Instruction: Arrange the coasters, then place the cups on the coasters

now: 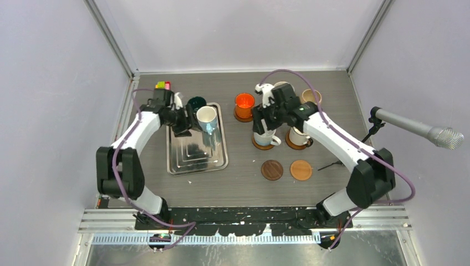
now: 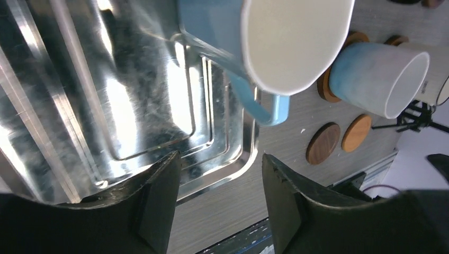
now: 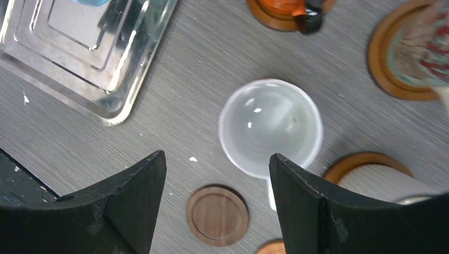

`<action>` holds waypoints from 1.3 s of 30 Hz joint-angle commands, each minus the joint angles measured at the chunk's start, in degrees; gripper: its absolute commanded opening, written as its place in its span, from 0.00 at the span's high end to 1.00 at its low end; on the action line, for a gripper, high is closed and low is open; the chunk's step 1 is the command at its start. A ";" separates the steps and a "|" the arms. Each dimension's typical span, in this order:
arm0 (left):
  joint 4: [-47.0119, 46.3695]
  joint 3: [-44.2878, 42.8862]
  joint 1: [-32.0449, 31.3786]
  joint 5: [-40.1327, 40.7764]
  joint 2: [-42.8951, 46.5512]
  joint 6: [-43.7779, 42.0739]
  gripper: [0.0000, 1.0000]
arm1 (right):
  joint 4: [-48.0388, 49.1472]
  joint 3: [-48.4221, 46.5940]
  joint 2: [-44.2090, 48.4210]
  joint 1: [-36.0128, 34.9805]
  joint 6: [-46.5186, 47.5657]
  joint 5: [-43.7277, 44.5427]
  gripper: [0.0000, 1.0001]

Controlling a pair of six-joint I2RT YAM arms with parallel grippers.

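A light blue cup (image 1: 207, 118) with a white inside sits at the far end of the silver tray (image 1: 188, 160). My left gripper (image 1: 184, 123) is just left of it. In the left wrist view that cup (image 2: 265, 42) is beyond the open, empty left gripper (image 2: 218, 159). My right gripper (image 1: 266, 113) hangs open above another light blue cup (image 3: 270, 127), which stands on a coaster (image 1: 261, 145). An orange cup (image 1: 244, 104) and a beige cup (image 1: 299, 137) also stand on coasters. A dark coaster (image 1: 272, 169) and an orange-tan coaster (image 1: 301, 169) lie bare.
A dark green cup (image 1: 196, 103) stands beside the tray's far edge. A tan cup (image 1: 311, 96) is at the back right. A microphone (image 1: 421, 128) on a small stand reaches in from the right. Coloured blocks (image 1: 162, 85) lie at the back left.
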State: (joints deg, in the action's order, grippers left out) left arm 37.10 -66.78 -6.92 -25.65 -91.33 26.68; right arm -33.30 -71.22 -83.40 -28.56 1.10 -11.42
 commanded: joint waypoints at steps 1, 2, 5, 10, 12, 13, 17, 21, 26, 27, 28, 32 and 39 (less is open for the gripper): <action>2.29 2.55 6.47 -0.67 8.64 -3.13 0.37 | 5.15 -6.15 -4.90 -5.44 -6.95 3.55 0.24; 2.66 2.99 9.17 0.00 10.09 -3.73 0.34 | 5.60 -7.64 -6.62 -6.87 -8.13 4.02 0.24; 3.48 3.37 13.28 2.44 13.56 -5.41 0.26 | 4.64 -12.74 -12.82 -12.70 -13.22 8.72 0.24; 4.59 3.06 16.61 6.70 16.55 -7.15 0.19 | 1.66 -22.15 -21.89 -19.83 -18.36 15.87 0.24; 4.30 2.99 17.10 7.71 17.71 -7.34 0.17 | 0.86 -26.05 -25.38 -21.31 -19.63 17.49 0.24; 4.12 3.11 17.26 8.20 18.36 -7.41 0.16 | 0.48 -27.93 -27.05 -21.88 -20.31 18.14 0.23; 4.00 2.86 17.48 10.02 19.75 -7.80 0.13 | -0.90 -34.31 -33.18 -23.31 -23.29 21.97 0.24; 4.36 2.00 18.00 10.80 19.57 -8.43 0.12 | -3.13 -38.46 -38.38 -23.40 -27.14 25.34 0.23; 4.15 2.02 19.00 10.47 19.19 -7.70 0.11 | -3.04 -41.95 -42.84 -23.46 -27.68 26.36 0.24; 4.07 2.15 19.18 10.45 19.25 -7.68 0.11 | -3.08 -42.52 -43.74 -23.43 -27.46 26.74 0.25; 4.04 2.11 19.46 10.40 19.26 -7.69 0.11 | -3.09 -43.04 -44.38 -23.43 -27.31 27.17 0.26; 4.05 2.27 20.13 9.93 18.94 -8.16 0.11 | -3.83 -44.78 -46.14 -23.19 -26.59 27.37 0.32; 3.48 2.04 21.19 9.01 17.56 -8.31 0.11 | -6.26 -48.74 -49.28 -22.09 -25.44 26.19 0.40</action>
State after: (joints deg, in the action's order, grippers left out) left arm 41.43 -63.68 13.34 -15.64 -73.28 19.05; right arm -38.68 -115.70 -131.81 -51.51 -24.58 13.80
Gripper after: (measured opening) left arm 0.888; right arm 0.612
